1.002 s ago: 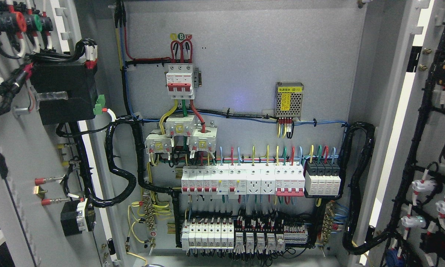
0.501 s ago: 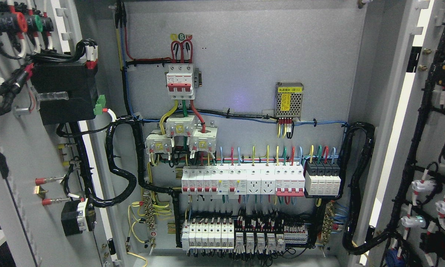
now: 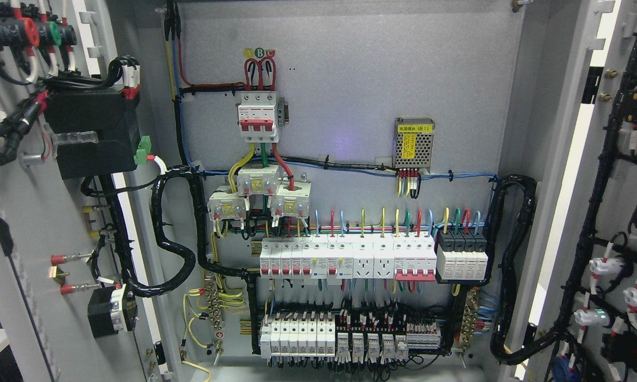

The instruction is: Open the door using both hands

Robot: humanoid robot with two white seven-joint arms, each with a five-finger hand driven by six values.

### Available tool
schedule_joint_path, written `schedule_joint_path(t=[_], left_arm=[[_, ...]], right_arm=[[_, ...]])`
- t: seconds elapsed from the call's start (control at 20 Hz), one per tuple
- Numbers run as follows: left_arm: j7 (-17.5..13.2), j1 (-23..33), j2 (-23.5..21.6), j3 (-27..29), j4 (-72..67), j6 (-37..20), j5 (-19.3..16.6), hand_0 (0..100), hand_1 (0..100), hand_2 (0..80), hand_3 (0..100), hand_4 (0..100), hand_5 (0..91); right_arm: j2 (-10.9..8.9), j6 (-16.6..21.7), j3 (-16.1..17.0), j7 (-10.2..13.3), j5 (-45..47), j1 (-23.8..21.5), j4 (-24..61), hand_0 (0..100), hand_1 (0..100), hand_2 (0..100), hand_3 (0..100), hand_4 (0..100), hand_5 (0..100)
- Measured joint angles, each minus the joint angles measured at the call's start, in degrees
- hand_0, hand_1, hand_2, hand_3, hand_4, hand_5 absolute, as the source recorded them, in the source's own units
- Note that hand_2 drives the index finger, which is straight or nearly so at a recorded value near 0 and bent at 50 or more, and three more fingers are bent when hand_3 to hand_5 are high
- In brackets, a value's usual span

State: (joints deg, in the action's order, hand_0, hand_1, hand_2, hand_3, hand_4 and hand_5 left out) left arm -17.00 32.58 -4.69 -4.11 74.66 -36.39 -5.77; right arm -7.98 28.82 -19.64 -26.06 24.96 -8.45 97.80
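Nothing much has moved since the earlier frames: only a tiny camera drift, cabinet contents sit the same. Both doors stand swung wide. Left door (image 3: pixel 26 223) fills the left edge of the frame, its inner face carrying a black box (image 3: pixel 87 132) at upper left, red and green button backs (image 3: pixel 32 32) at the top left corner, and a black cable loom (image 3: pixel 175 233) looping down toward the backplate. Right door (image 3: pixel 623 201) fills the right edge, with black wire bundles (image 3: pixel 594 212) and white-capped indicator backs (image 3: pixel 605 265) at lower right.

Grey backplate (image 3: pixel 350 79) is in the centre. Red-handled main breaker (image 3: pixel 257 116) at upper centre-left, three white terminal blocks just below it. Mesh-cased power supply (image 3: pixel 414 142) with yellow label at centre right. Row of white breakers and sockets (image 3: pixel 347 260) across the middle, black modules (image 3: pixel 462 257) at its right end. Lower row of breakers and relays (image 3: pixel 334 337) near the bottom edge.

No robot hand or arm shows anywhere, so hand state cannot be told.
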Motion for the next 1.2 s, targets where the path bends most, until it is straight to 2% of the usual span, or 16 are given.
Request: schedule_joint_path(t=[0.2,0.5,0.8,1.2], left_arm=[[-0.03,1.35,-0.86,0.34,5.93,-6.42,1.04,0,0,0.0,0,0,0.0],[0.03,0.91,-1.51,1.17,12.93,-7.70,4.79,0,0,0.0,0,0,0.0],[0.29,-1.65,-1.40,2.13,18.67,-7.74,8.31,0,0,0.0,0,0,0.0],[0.33,-9.09,-0.78,1.17,23.80,-7.78,9.81,0,0,0.0,0,0,0.0]], right_arm=[[-0.89,6.95,2.38,-0.18,0.00,-3.65,1.03,38,0,0,0,0,0],[-2.21,14.16,6.22,-0.24,0.00,-7.00,2.92,38,0,0,0,0,0],[-3.52,15.93,10.44,-0.24,0.00,-9.26,5.94,38,0,0,0,0,0],[-5.21,16.20,16.82,-0.40,0.07,-10.25,9.30,38,0,0,0,0,0]])
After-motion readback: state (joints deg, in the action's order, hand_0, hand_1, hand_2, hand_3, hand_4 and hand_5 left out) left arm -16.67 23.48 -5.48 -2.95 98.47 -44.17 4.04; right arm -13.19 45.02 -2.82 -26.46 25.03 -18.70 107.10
